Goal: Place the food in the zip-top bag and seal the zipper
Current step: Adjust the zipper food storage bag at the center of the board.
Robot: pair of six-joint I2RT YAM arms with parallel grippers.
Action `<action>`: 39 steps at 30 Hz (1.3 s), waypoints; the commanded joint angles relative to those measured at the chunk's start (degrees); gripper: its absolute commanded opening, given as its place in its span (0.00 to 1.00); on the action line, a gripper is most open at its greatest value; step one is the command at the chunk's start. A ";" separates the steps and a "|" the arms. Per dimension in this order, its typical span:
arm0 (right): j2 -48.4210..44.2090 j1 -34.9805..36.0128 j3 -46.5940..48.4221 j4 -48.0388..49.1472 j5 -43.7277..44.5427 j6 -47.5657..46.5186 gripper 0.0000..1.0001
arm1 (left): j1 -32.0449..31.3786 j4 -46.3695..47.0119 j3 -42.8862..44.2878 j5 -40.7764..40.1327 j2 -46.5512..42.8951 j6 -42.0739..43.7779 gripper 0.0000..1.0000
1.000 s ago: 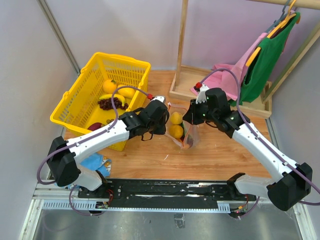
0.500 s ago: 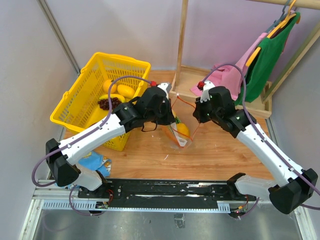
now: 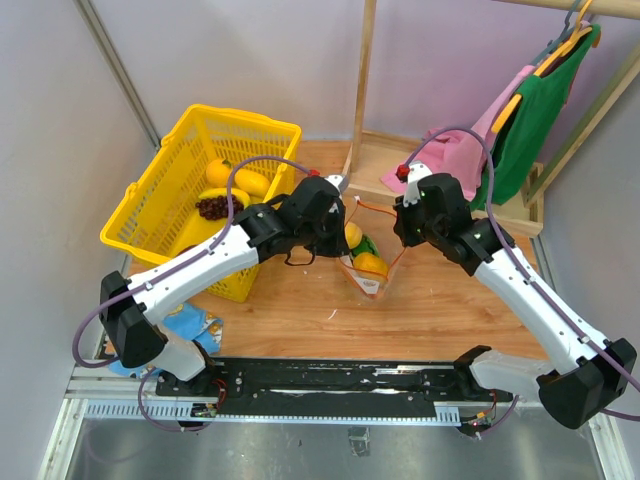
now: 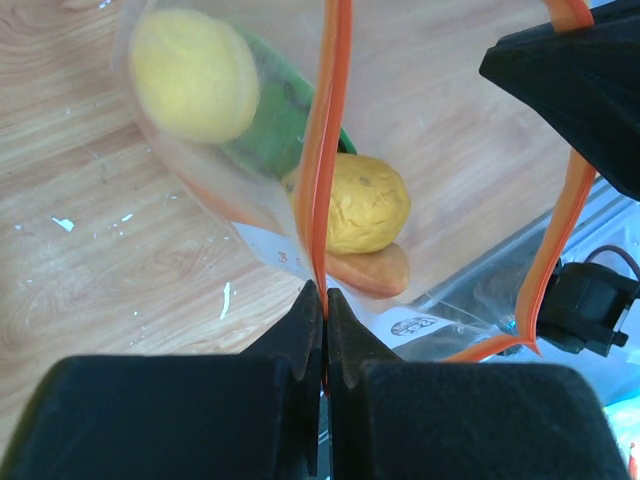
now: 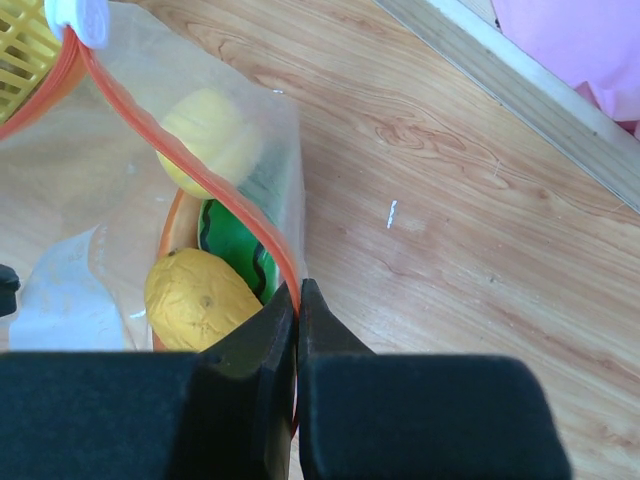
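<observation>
1. The zip-top bag [image 3: 366, 278] hangs between the two grippers above the wooden table [image 3: 450, 310], its mouth pulled open. From above, whether its bottom touches the boards cannot be told.
2. The zipper [image 4: 329, 120] is parted into two orange strips. Its white slider [image 5: 78, 18] sits at the far end and is partly cut off by the edge of the right wrist view.
3. Inside the bag lie a round yellow fruit [image 4: 193, 72], a yellow-orange fruit [image 4: 362, 205] and a watermelon wedge [image 5: 238, 252] with only its green rind showing. An orange piece [image 4: 372, 268] beneath them is too hidden to name.
4. The left gripper [image 4: 324, 298] is clenched on one strip of the zipper. The right gripper [image 5: 296, 292] is pinched tight on the other.
5. Left of the bag stands a yellow basket [image 3: 150, 190] holding a banana [image 3: 226, 195], other yellow fruits and a dark cluster. The left arm covers its near corner.
6. Behind stands a wooden rack [image 3: 362, 90] with a pink cloth [image 3: 455, 140] and a green garment [image 3: 535, 110], its top out of frame.
</observation>
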 commanded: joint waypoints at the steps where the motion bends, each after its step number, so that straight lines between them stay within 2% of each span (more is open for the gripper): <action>1: -1.17 -0.77 0.22 0.60 -1.36 -0.38 0.02 | -0.19 0.31 -0.27 0.87 -0.43 1.46 0.00; 9: -1.68 -0.77 -1.99 4.93 -7.53 3.32 0.02 | -0.20 1.56 -2.85 -0.19 -0.70 1.36 0.10; 18: -1.65 -0.77 -2.63 7.56 -11.35 4.60 0.02 | 0.01 2.63 -2.41 -5.10 -4.34 2.47 0.52; 21: -1.53 -0.79 -2.85 7.58 -11.47 4.49 0.02 | 1.44 1.64 -1.94 -6.08 -5.50 3.12 0.61; 27: -1.22 -0.77 -3.08 7.81 -11.86 4.41 0.02 | 7.96 -0.94 -1.27 -7.34 -8.36 5.39 0.73; 34: -0.82 -0.77 -3.43 8.07 -11.99 4.23 0.02 | 17.26 -4.16 0.89 -11.20 -11.52 7.43 0.94; 36: -0.56 -0.77 -3.41 8.14 -12.09 4.22 0.02 | 20.79 -4.79 1.30 -11.57 -12.06 7.12 0.99; 39: -0.12 -0.77 -3.13 8.19 -12.08 4.10 0.02 | 25.91 -6.35 1.45 -13.15 -12.26 5.44 0.99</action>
